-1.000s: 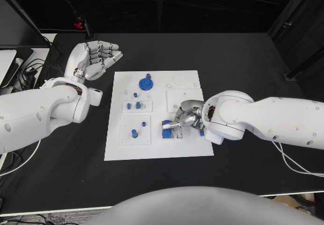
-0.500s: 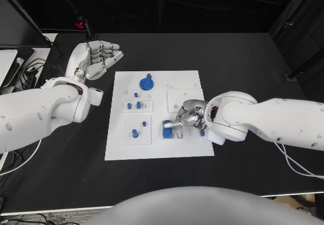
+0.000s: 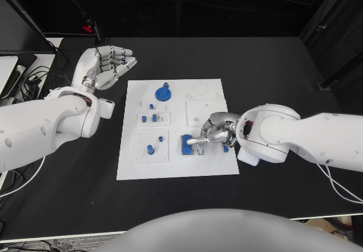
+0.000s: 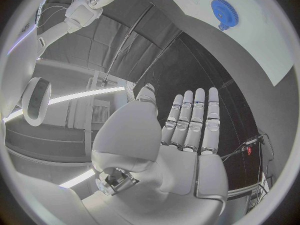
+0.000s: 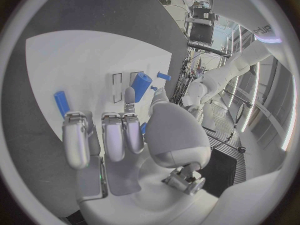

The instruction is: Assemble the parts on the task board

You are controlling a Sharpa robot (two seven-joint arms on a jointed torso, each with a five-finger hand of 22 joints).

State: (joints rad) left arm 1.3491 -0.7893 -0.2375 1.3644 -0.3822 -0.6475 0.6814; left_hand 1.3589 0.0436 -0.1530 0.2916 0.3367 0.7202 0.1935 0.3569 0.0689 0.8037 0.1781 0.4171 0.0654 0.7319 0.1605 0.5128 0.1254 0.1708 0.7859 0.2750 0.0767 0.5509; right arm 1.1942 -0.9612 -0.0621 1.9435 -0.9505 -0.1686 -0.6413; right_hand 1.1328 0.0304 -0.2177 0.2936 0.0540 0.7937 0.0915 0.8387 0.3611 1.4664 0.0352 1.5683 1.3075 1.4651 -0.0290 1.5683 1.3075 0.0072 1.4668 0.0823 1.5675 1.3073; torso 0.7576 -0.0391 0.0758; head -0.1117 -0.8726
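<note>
Roughly centred on the black table (image 3: 265,68): the task board (image 3: 178,163), a white plate, long side running away from the robot.
Around the board: cables and pale equipment (image 3: 22,73) off the table's edge on the left arm's side.
In the way: the right arm (image 3: 302,136) reaches over the board's right edge and hides part of it.
Right hand (image 3: 214,131): over the board's right half, fingers curled, one fingertip (image 3: 193,141) down beside the blue block (image 3: 186,144); whether it grips anything I cannot tell.
Blue block: upright near the board's near-middle, next to two thin slots (image 5: 117,87).
Blue peg (image 5: 60,102): upright on the board just beside the right hand's outer finger.
Left hand (image 3: 106,65): released, off the board's far left corner, palm bare and fingers straight side by side.
Blue gear (image 3: 163,93): flat on the board's far left part, a small blue piece (image 3: 166,85) just beyond it.
Other parts: small blue pegs (image 3: 153,117) in raised white squares along the board's left half.
</note>
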